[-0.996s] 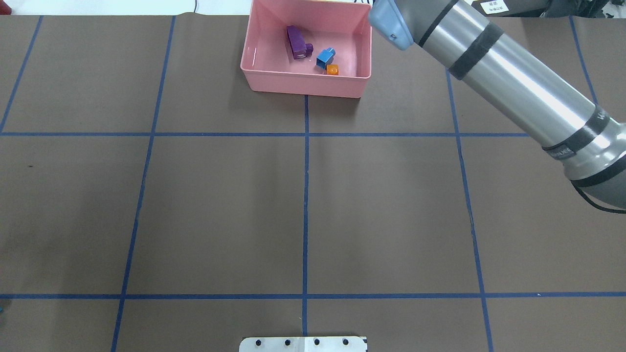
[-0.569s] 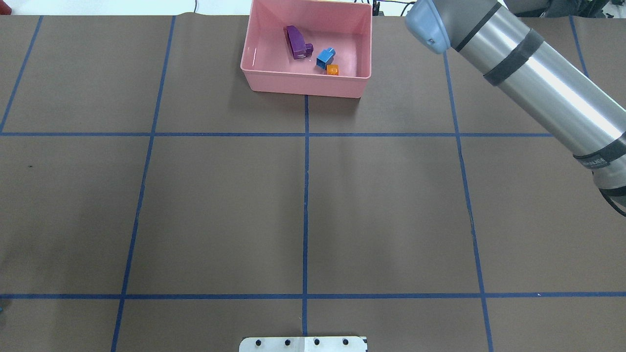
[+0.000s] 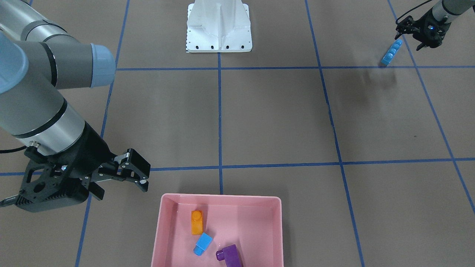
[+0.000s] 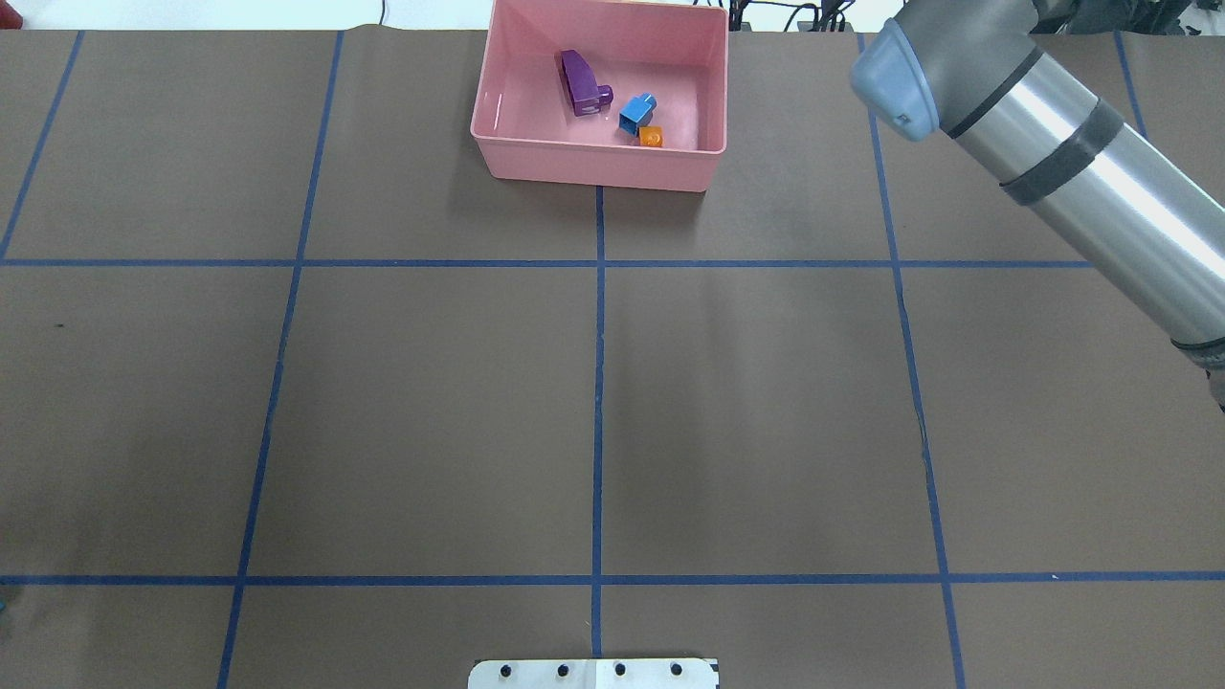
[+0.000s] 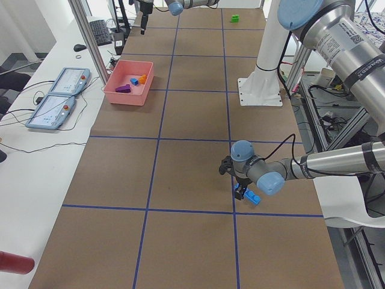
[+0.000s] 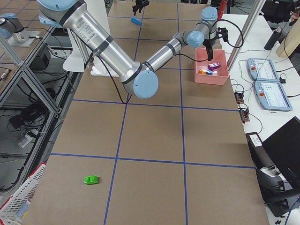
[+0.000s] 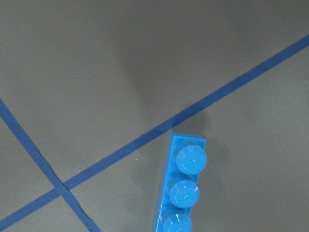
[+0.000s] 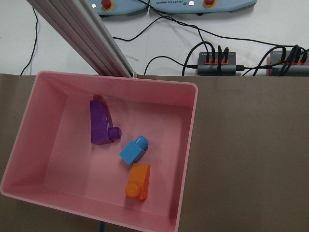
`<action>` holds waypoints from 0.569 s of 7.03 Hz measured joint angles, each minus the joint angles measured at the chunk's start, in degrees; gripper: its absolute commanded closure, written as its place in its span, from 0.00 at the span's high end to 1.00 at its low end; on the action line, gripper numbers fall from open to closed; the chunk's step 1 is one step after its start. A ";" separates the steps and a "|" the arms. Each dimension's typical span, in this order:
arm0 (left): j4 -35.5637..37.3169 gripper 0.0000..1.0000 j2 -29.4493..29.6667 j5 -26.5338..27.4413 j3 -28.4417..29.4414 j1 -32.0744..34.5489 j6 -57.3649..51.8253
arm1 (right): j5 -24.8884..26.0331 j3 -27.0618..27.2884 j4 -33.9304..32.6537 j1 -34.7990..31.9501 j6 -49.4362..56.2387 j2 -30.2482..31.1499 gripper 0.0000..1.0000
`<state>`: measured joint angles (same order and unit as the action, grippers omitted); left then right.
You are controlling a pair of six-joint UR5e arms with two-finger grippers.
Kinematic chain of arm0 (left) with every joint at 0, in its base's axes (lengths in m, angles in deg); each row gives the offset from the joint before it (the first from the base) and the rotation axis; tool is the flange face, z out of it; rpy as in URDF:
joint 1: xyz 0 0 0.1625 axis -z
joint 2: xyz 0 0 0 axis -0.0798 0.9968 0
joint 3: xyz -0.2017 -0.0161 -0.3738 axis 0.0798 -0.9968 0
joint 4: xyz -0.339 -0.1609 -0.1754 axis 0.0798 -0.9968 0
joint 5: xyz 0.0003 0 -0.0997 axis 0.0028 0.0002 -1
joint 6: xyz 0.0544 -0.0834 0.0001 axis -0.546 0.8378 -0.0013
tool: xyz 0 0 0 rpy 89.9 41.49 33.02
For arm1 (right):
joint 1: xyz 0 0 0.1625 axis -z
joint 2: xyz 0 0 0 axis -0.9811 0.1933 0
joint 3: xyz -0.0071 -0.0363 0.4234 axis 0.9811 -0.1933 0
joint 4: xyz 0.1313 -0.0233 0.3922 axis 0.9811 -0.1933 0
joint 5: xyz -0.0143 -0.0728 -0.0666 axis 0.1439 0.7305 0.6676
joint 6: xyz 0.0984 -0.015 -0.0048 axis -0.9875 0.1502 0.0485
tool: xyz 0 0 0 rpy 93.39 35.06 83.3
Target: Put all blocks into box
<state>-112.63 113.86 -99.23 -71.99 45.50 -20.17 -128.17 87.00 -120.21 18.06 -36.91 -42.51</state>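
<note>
Blocks [image 3: 203,243]: three in the box [image 3: 219,197], the long blue block [image 3: 391,52] far off by the left claw [image 3: 412,39], too small to judge. Right claw [image 3: 120,189] spread, empty. A skewed pinch could flick it away.

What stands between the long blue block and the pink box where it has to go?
Nothing visible does. The long blue block lies on the table, far from the box, and only bare table surface shows between them.
</note>
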 measured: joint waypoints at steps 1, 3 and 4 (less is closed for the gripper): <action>0.00 1.00 1.42 0.10 1.45 -0.86 0.17 | -0.01 2.42 -0.03 0.01 0.01 2.22 1.00; 0.00 1.00 2.28 0.20 2.45 -1.69 0.27 | -0.12 8.17 -2.29 -0.01 0.39 6.35 1.00; 0.00 1.00 2.38 0.19 2.54 -2.06 0.33 | -0.56 10.81 -4.91 -0.05 1.36 7.53 1.00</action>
<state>-112.63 116.24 -99.04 -69.45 43.44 -19.84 -128.73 97.81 -125.12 18.01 -35.55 -34.98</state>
